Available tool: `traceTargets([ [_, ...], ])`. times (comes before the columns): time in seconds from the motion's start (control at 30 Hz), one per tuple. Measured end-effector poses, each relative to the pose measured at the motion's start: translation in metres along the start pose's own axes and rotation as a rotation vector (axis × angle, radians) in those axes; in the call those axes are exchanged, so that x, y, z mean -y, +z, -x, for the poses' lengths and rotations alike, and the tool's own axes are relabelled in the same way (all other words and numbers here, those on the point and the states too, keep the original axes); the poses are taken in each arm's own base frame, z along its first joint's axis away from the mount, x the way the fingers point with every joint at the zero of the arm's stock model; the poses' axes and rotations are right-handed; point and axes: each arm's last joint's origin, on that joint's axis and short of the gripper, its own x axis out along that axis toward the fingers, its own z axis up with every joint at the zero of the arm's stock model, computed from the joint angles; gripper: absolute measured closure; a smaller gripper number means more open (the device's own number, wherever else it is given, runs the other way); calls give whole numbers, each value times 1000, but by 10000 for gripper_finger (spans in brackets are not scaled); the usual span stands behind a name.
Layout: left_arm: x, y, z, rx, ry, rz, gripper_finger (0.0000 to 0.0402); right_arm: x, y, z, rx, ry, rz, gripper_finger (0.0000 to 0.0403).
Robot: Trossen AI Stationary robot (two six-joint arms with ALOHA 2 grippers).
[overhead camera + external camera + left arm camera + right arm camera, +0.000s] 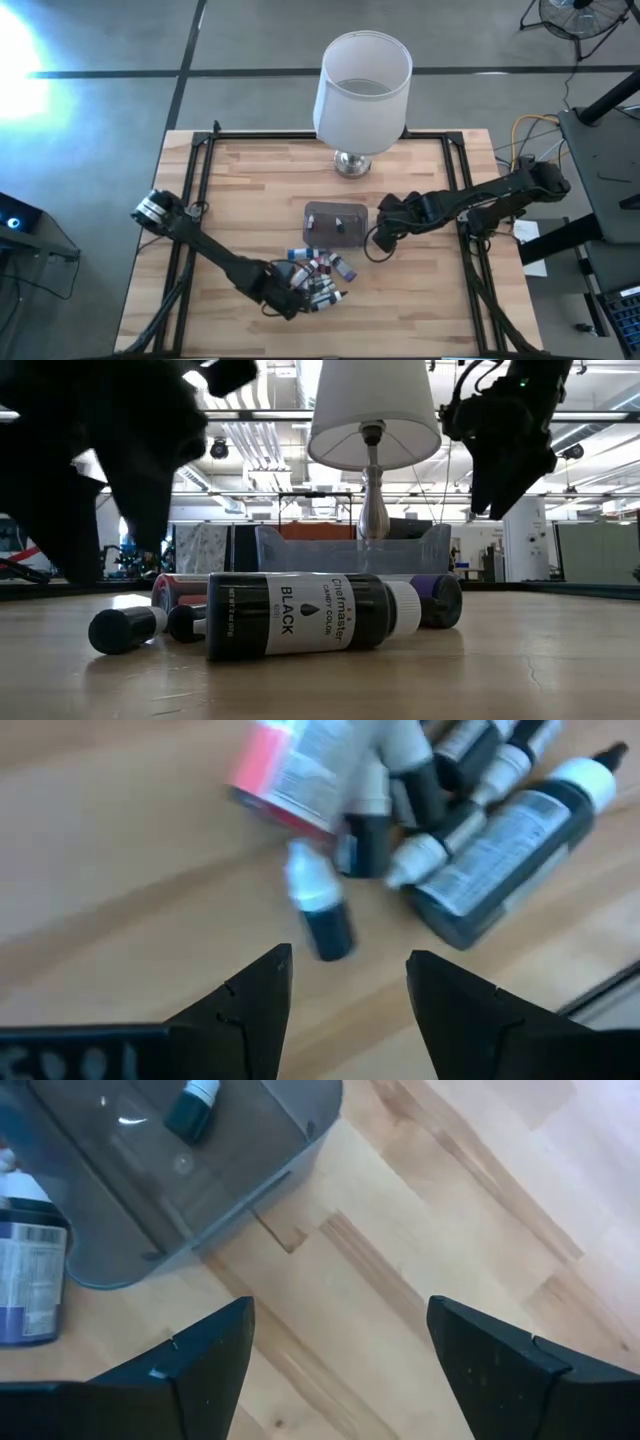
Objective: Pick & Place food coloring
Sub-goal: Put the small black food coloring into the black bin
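Note:
Several tiny food coloring bottles (320, 275) lie on their sides in a heap on the wood near the table's near edge. In the low view a black-labelled one (310, 615) lies in front. My left gripper (298, 300) hovers open at the heap's near-left side. In its wrist view (350, 955) a small dark bottle with a white cap (320, 910) lies just beyond the fingertips, untouched. My right gripper (378, 235) is open and above the wood (340, 1305), right of the greyish translucent tub (335, 222). Two small bottles lie inside the tub (150, 1180).
A white-shaded lamp (360, 90) stands on its metal base at the table's far middle, behind the tub. A black frame (200, 150) runs along the table's edges. Bare wood (250, 190) lies left of the tub and to the right of the heap.

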Motion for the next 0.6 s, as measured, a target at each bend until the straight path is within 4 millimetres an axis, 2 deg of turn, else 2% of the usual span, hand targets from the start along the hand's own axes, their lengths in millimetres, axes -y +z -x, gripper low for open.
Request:
traceTargets([
  [0.13,-1,-1,-14,62,24,44,226,0,0,0,10,10,-13,111],
  [0.27,0,1,-10,107,10,90,226,0,0,-1,9,9,-9,115],
  [0.4,-8,6,-11,144,93,102,226,0,0,-1,18,5,-6,117],
  [0.6,-6,9,-15,143,83,79,226,-2,-1,-9,23,8,-6,115],
])
